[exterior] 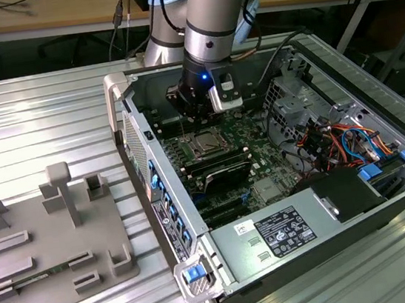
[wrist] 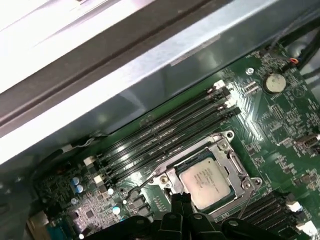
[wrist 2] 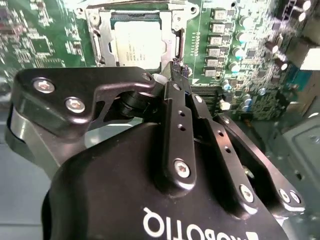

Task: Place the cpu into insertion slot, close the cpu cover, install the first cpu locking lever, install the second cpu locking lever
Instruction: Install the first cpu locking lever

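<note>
We find the arm (exterior: 208, 24) upright, wrist vertical. Its gripper (wrist 2: 178, 70) points downward, fingers (wrist 2: 174, 117) drawn together at the tips, gripping nothing.

One robot arm (exterior: 207, 16), one gripper (wrist 2: 178, 70). One open computer case (exterior: 141, 141), and in it one green motherboard (wrist: 280, 125), one cpu (wrist: 206, 181), one cpu cover (wrist: 235, 167) and one grey-white power supply box (exterior: 273, 235). Four long black memory slots (wrist: 165, 135) lie side by side in the first wrist view (a further bank past the socket is cut off by the frame edge, so it goes uncounted). One round coin cell (wrist: 272, 82). One grey fixture tray (exterior: 43, 247) and one ribbed metal table (exterior: 32, 106).
</note>
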Controlling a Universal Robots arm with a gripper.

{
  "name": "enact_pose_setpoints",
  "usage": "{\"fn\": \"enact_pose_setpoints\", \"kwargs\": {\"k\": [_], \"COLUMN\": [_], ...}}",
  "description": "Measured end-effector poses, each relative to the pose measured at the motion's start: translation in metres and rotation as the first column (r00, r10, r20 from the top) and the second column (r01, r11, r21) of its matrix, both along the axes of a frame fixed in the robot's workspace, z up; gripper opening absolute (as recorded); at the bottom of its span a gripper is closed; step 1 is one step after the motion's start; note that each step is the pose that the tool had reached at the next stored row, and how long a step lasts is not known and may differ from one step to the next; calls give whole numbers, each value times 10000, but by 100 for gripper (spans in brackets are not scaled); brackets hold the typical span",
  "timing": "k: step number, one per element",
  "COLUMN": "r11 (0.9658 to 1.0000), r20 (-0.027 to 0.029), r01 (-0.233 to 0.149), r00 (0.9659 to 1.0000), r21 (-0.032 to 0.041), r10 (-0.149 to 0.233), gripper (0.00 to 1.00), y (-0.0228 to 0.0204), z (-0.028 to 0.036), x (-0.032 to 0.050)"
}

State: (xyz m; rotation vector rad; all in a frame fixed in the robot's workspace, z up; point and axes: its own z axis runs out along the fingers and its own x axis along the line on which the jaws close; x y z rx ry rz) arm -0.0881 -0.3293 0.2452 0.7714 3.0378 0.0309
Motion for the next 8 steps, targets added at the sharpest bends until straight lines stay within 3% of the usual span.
{"fn": "enact_pose_setpoints", "kwargs": {"k": [1, 2, 3, 4, 5, 8], "r11": [9998, 9974, 9899, 9772, 9718, 9687], "r20": [0, 5, 19, 41, 76, 157], "r01": [-183, -722, -1400, -2108, -2345, -2472], "r00": [9998, 9974, 9902, 9775, 9721, 9689], "r21": [0, 84, 244, 240, 230, 211], "r10": [183, 722, 1400, 2108, 2344, 2469], "gripper": [11, 11, 11, 11, 11, 11], "y": [0, 0, 1, 0, 0, 0], "z": [0, -1, -2, -2, -1, -2], "x": [0, 0, 0, 1, -2, -17]}}
